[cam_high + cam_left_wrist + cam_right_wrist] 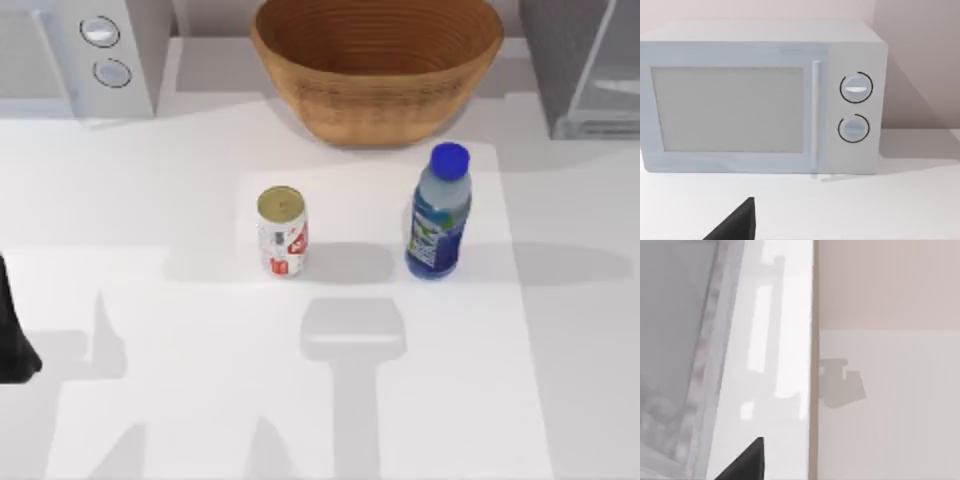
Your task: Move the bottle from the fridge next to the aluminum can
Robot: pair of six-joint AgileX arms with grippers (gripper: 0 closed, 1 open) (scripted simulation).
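Top view: the bottle (439,212) stands upright on the white table (150,200), out of the fridge (585,65), which sits at the far right corner with its pale front panel showing. The can (282,231) stands upright to the bottle's left, near it but apart, a strip of bare table between them. The two stand roughly level with each other in front of a woven basket (376,62), so the bottle appears to be where the task wants it: beside the can, cap up, steady on its base and free of any grip.

The left arm (14,330) shows as a dark shape at the table's left edge, well apart from both drinks and seemingly parked. In the left wrist view a dark tip of the left gripper (737,224) points toward a white microwave (760,97) with two round knobs; whether its jaws are open or closed cannot be told. In the right wrist view a dark tip of the right gripper (745,462) shows against the fridge's pale panel and the wall beyond; the state of its jaws cannot be told either. Judging by the layout, the move looks finished, with both arms clear.
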